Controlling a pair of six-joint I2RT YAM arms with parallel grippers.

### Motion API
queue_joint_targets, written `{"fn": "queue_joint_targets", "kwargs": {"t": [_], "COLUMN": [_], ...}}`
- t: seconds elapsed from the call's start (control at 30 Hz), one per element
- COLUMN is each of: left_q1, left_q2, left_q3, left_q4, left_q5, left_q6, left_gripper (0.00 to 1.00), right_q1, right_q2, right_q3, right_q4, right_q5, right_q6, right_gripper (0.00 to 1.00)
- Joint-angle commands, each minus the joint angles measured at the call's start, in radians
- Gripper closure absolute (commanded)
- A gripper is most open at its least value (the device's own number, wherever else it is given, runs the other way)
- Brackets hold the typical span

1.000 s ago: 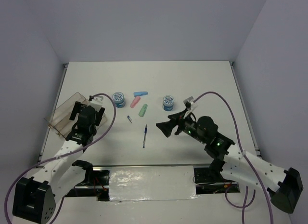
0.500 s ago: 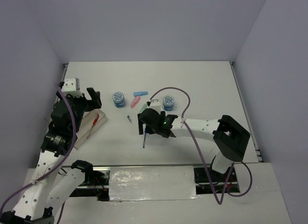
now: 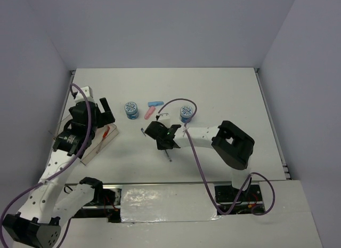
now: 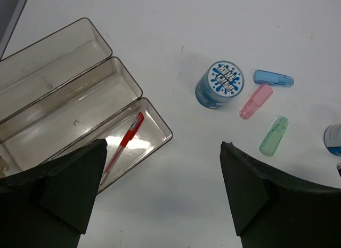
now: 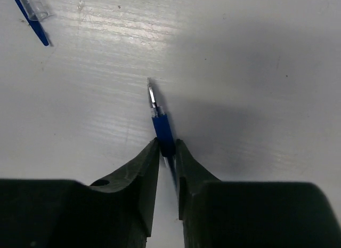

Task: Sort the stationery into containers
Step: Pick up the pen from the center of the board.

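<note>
Two arms shared one white worktop point(image 3: 224, 93). At its left edge lay the clear tray point(image 4: 80, 61), with long side-by-side compartments. One red pen point(image 4: 123, 143) was in the nearest compartment; the others looked bare.

The left claw point(image 4: 162, 146) hung above the tray's right end, jaws spread wide, holding nothing. The right claw point(image 5: 168, 144) was at mid-worktop, jaws pinched almost together on the blue pen point(image 5: 161, 128).

One jar point(image 4: 219, 82) stood right of the tray and the second jar point(image 3: 186, 112) further right, well apart from it. Between them lay the blue capsule point(image 4: 273, 78), the pink capsule point(image 4: 255, 101) just beside it and the green capsule point(image 4: 274, 135) nearer us, all loose on the worktop.

The blue pen was gripped close to its writing end, the tip poking out ahead of the fingers and close to the worktop. We could not tell whether it was lifted.

We judged the pen light, stiff and slick-barrelled. Held that far forward, the long tail could swing or pivot in the pinch, so a hold nearer mid-barrel seemed safer.

A short blue piece point(image 5: 32, 21), partly clear, lay off to one side.
</note>
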Motion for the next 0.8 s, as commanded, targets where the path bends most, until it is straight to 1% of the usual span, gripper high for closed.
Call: {"fn": "queue_joint_targets", "kwargs": {"t": [0.0, 0.03, 0.07, 0.1, 0.13, 0.17, 0.2, 0.23, 0.27, 0.3, 0.33, 0.37, 0.4, 0.43, 0.47, 0.5, 0.53, 0.57, 0.6, 0.63, 0.7, 0.73, 0.77], "left_q1": [0.0, 0.0, 0.0, 0.0, 0.0, 0.0, 0.0, 0.0, 0.0, 0.0, 0.0, -0.001, -0.006, -0.032, -0.061, -0.096, -0.185, -0.227, -0.257, -0.293, -0.307, -0.311, -0.314], "left_q2": [0.028, 0.033, 0.05, 0.06, 0.073, 0.099, 0.111, 0.123, 0.145, 0.154, 0.163, 0.162, 0.157, 0.142, 0.133, 0.133, 0.16, 0.192, 0.227, 0.311, 0.39, 0.456, 0.487], "left_q3": [0.044, 0.048, 0.053, 0.059, 0.068, 0.074, 0.08, 0.091, 0.094, 0.094, 0.085, 0.076, 0.043, 0.024, 0.007, -0.004, 0.001, 0.014, 0.034, 0.076, 0.109, 0.114, 0.122], "left_q4": [-0.028, -0.034, -0.046, -0.078, -0.092, -0.105, -0.129, -0.146, -0.16, -0.178, -0.18, -0.174, -0.136, -0.105, -0.067, -0.045, -0.031, -0.036, -0.048, -0.068, -0.083, -0.079, -0.073], "left_q5": [-0.043, -0.06, -0.081, -0.104, -0.135, -0.137, -0.129, -0.087, -0.062, -0.034, 0.031, 0.07, 0.111, 0.15, 0.176, 0.155, 0.121, 0.052, 0.027, 0.012, -0.014, -0.017, -0.032], "left_q6": [-0.021, -0.024, -0.042, -0.047, -0.054, -0.067, -0.071, -0.079, -0.114, -0.139, -0.163, -0.212, -0.238, -0.264, -0.322, -0.361, -0.398, -0.457, -0.485, -0.52, -0.6, -0.652, -0.679], "left_gripper": [0.01, 0.01, 0.01, 0.01, 0.01, 0.01, 0.01, 0.01, 0.01, 0.01, 0.01, 0.01, 0.01, 0.01, 0.01, 0.01, 0.01, 0.01, 0.01, 0.01, 0.01, 0.02, 0.04], "right_q1": [0.035, 0.038, 0.039, 0.041, 0.042, 0.042, 0.042, 0.042, 0.042, 0.042, 0.044, 0.044, 0.044, 0.042, 0.042, 0.042, 0.042, 0.042, 0.042, 0.046, 0.042, 0.044, 0.044], "right_q2": [0.047, 0.045, 0.039, 0.036, 0.027, -0.002, -0.025, -0.053, -0.118, -0.156, -0.192, -0.234, -0.316, -0.355, -0.393, -0.43, -0.497, -0.528, -0.561, -0.62, -0.677, -0.728, -0.752], "right_q3": [0.013, 0.005, -0.004, -0.023, -0.036, -0.082, -0.113, -0.145, -0.217, -0.254, -0.288, -0.356, -0.389, -0.414, -0.455, -0.471, -0.48, -0.497, -0.501, -0.504, -0.511, -0.514, -0.515], "right_q4": [-0.019, -0.022, -0.023, -0.028, -0.016, 0.047, 0.097, 0.162, 0.288, 0.338, 0.384, 0.459, 0.486, 0.5, 0.504, 0.497, 0.477, 0.433, 0.408, 0.37, 0.282, 0.23, 0.205], "right_q5": [-0.05, -0.048, -0.05, -0.053, -0.06, -0.077, -0.147, -0.192, -0.274, -0.295, -0.307, -0.31, -0.304, -0.297, -0.289, -0.275, -0.24, -0.223, -0.212, -0.18, -0.16, -0.154, -0.157], "right_q6": [0.025, 0.025, 0.023, 0.022, 0.013, -0.001, -0.021, -0.085, -0.12, -0.18, -0.203, -0.223, -0.254, -0.263, -0.271, -0.279, -0.279, -0.279, -0.28, -0.282, -0.276, -0.277, -0.285], "right_gripper": [0.78, 0.84, 0.95, 1.0, 1.0, 1.0, 1.0, 1.0, 1.0, 1.0, 1.0, 1.0, 1.0, 1.0, 1.0, 1.0, 1.0, 1.0, 1.0, 1.0, 1.0, 1.0, 1.0]}}
